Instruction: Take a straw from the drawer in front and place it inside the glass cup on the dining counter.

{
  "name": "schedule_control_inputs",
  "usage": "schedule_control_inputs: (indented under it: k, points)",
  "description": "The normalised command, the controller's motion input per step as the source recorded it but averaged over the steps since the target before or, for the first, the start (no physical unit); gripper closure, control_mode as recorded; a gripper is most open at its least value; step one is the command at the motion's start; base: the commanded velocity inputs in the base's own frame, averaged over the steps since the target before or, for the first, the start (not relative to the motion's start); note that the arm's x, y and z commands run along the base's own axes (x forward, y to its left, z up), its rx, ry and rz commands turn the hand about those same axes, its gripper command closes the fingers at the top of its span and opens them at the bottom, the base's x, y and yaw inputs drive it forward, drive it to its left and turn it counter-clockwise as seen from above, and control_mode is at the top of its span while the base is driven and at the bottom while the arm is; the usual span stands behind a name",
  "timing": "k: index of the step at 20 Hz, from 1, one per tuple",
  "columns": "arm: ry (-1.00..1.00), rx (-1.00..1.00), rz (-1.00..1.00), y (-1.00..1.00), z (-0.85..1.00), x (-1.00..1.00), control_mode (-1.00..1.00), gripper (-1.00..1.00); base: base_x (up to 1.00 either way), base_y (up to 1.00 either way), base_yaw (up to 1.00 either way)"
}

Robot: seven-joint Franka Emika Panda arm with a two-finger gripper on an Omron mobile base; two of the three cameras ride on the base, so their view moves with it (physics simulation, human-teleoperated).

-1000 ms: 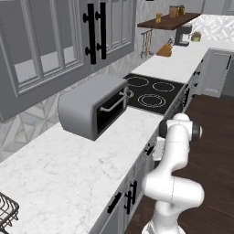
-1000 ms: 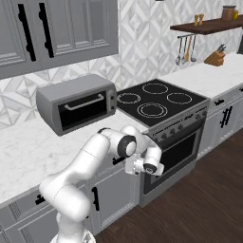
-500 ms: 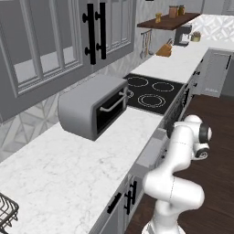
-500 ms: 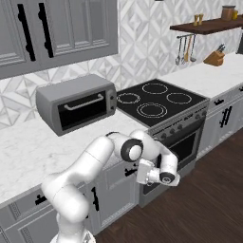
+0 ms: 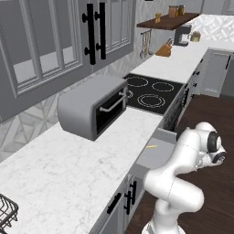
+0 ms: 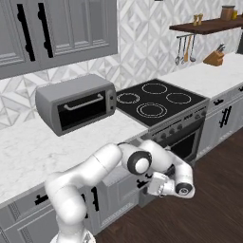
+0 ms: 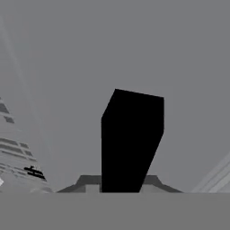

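Compared with a second ago, the drawer (image 5: 157, 153) stands further out from the cabinet front at the centre right of the left base view, and the arm's hand has drawn back over the dark floor with it. The straw (image 5: 151, 146) now shows as a short yellow stick lying on the drawer's grey bottom, near its rear edge.

In the hand view a black bar, the drawer handle (image 7: 131, 139), rises from the bottom centre against the flat grey drawer front; the gripper (image 6: 151, 182) is clamped on this handle, its grey fingertips showing at the bottom edge on either side of the bar.

Around it: the grey toaster oven (image 5: 93, 112) on the white marble worktop (image 5: 64, 176) at centre left, the black cooktop (image 5: 151, 93) beyond, a knife block (image 5: 164, 49) and a wooden shelf (image 5: 167, 22) at upper right. A wire rack (image 5: 7, 215) sits at the lower left corner. No writing is readable.
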Motion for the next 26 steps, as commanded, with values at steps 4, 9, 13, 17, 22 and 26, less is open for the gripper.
schedule_control_inputs:
  k: [4,9,13,17,22,26]
  points:
    - [0.09,-0.11,0.00,0.02,-0.14,-0.02,-1.00,-1.00,0.00,0.00,0.00]
    - [-0.07,0.00,0.00,-0.16,0.16,-0.59,-1.00,-1.00,0.00,0.00,0.00]
    - [-0.23,-0.06,0.06,-0.06,0.83,-0.49,-1.00,-1.00,0.00,0.00,0.00]
    - [-0.27,-0.15,0.07,0.05,1.00,-0.18,-1.00,-1.00,0.00,0.00,0.00]
    - [-0.28,-0.23,0.01,0.20,1.00,0.00,-1.00,-1.00,0.00,0.00,0.00]
    - [-0.24,-0.26,-0.02,0.25,0.98,0.00,-1.00,-1.00,0.00,0.00,0.00]
